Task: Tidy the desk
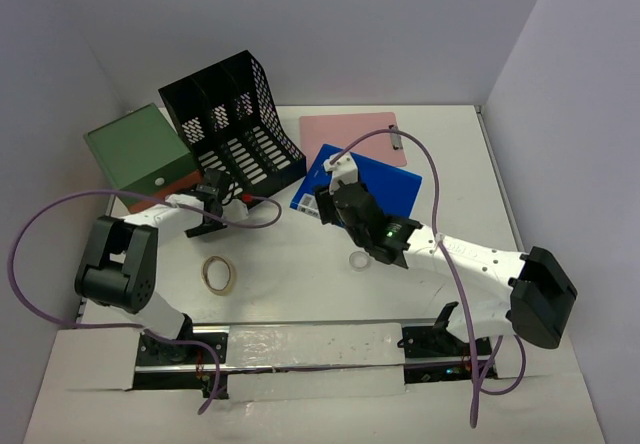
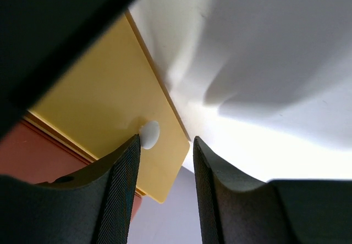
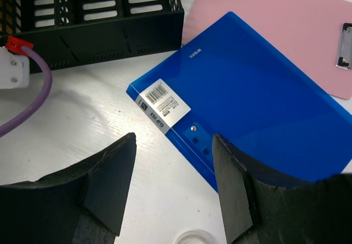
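The white desk [image 1: 300, 264] holds a black mesh file organizer [image 1: 235, 124], a blue clip file [image 1: 375, 179] and a pink clipboard [image 1: 350, 132]. At the left wall stands a drawer cabinet with a green top drawer. My left gripper [image 1: 212, 202] is at that cabinet's near corner. In the left wrist view its jaws stand apart [image 2: 166, 145]. A yellow drawer [image 2: 110, 101] with a white knob [image 2: 149, 133] lies just beyond them, under a red one [image 2: 33, 150]. My right gripper [image 3: 173, 145] is open above the blue clip file [image 3: 247, 95].
A tape roll [image 1: 218, 274] lies on the desk in front of the left arm. A small white ring [image 1: 360, 261] sits under the right arm, and its rim [image 3: 198, 237] shows low in the right wrist view. Purple cables loop from both wrists. Lilac walls close off the sides.
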Motion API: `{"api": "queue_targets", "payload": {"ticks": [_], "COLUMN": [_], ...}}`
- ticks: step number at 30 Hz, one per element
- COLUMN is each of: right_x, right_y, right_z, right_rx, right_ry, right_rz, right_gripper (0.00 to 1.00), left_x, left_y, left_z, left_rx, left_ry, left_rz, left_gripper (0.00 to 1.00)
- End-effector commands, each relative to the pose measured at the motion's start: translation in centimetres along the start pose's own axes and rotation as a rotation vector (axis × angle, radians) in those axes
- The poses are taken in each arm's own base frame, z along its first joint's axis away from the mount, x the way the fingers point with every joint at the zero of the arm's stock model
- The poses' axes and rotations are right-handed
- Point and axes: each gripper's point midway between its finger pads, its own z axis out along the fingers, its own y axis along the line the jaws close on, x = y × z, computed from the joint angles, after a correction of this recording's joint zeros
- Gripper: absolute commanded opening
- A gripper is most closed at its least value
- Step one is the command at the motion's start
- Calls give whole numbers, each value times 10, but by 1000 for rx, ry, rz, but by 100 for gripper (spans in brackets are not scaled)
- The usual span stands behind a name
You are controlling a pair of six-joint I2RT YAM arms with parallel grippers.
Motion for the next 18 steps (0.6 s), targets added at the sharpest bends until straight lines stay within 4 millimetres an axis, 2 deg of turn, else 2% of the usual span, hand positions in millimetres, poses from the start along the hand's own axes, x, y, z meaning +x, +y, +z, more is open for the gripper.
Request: {"api": "queue_targets", "payload": {"ticks": [1,9,14,18], "right_x": [-17,-16,-18,-19], "right_y": [-13,-19,-21,-22], "right_z": [-9,-15,-19,-23], "right_rx": [36,46,48,47], "right_ry": [-64,-70,-78,-86], "right_rz": [28,32,41,49], "right_gripper": [64,64,64,64], "left_x": [9,-2,-11,-17], "left_y": [-63,-74,-66,-60], "left_z": [-7,-31,-47,-61], "left_rx": [256,306,307,315], "left_ry": [-25,-101,-160,-204], "left_rz": [-8,-48,-94,-136], "left_gripper": [48,49,51,57]}}
